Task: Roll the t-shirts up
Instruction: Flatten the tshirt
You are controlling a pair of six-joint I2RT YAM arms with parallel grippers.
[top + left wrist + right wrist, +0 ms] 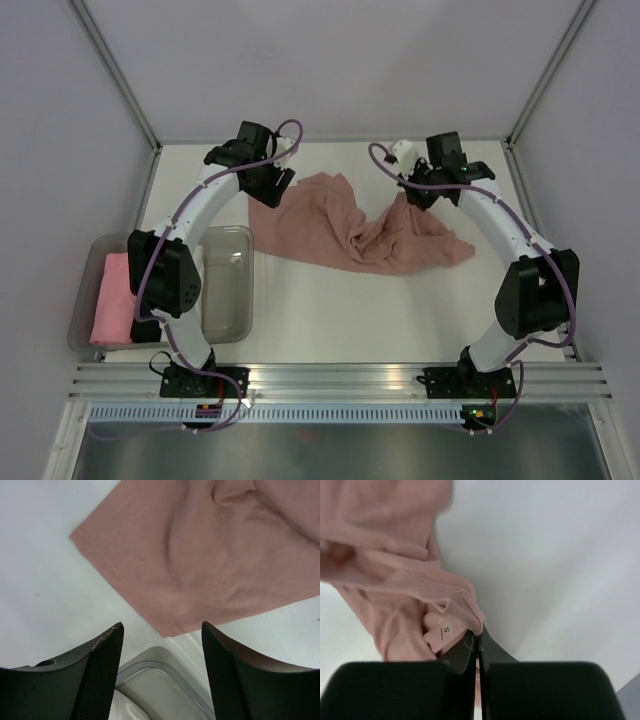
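A dusty-rose t-shirt (350, 232) lies crumpled and partly spread across the back middle of the table. My right gripper (410, 198) is at the shirt's raised right part. In the right wrist view it (479, 636) is shut on the ribbed collar (465, 606), beside the size label "S" (445, 630), and the shirt (385, 570) hangs from it. My left gripper (268, 190) is over the shirt's left edge. In the left wrist view it (162, 632) is open and empty, just short of the shirt's hem corner (172, 630). A rolled muted-pink bundle (112, 298) lies in the bin at the left.
A clear plastic bin (230, 236) stands at the left front beside the left arm; its corner (160, 662) shows under the left fingers. White walls and metal frame posts close in the table on the back and both sides.
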